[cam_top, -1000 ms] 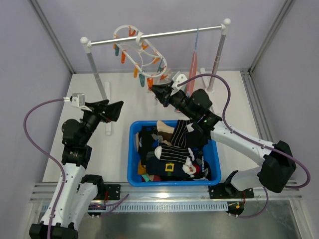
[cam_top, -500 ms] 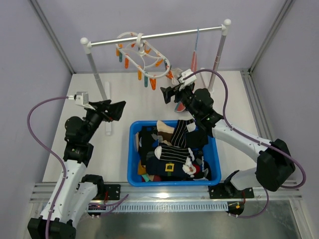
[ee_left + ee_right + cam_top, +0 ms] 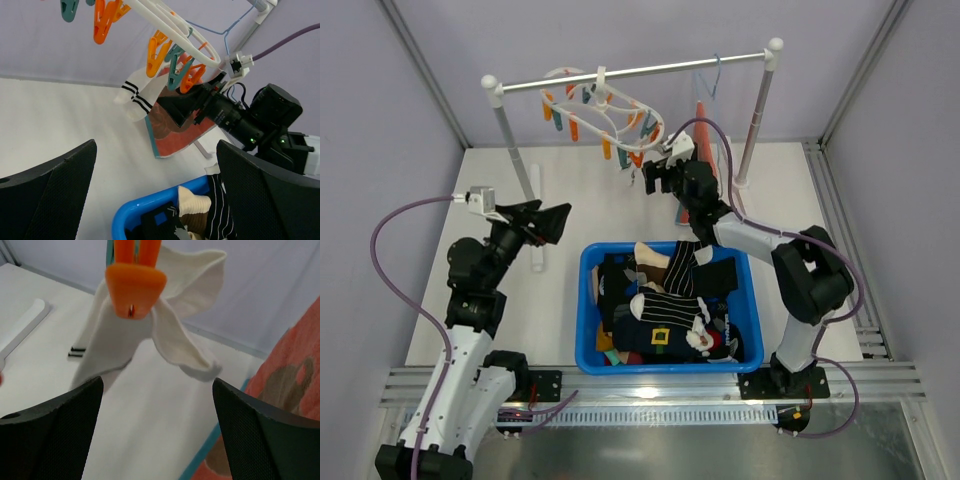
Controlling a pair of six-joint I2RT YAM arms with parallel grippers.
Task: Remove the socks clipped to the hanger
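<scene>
A white sock [image 3: 122,337] pegged to the hanger [image 3: 606,106] is faced by the released right hand [image 3: 156,390]; the left hand [image 3: 557,219] is also released.

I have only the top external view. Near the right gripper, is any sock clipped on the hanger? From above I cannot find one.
Observer: Yes. The right wrist view shows one white sock hanging from an orange peg.
Operator: Does the right gripper hold it?
Observer: No. The right gripper is open, and the sock hangs ahead of it, outside its fingers.
Operator: How do I recognise this sock?
Observer: The left wrist view shows thin black stripes across it.
</scene>
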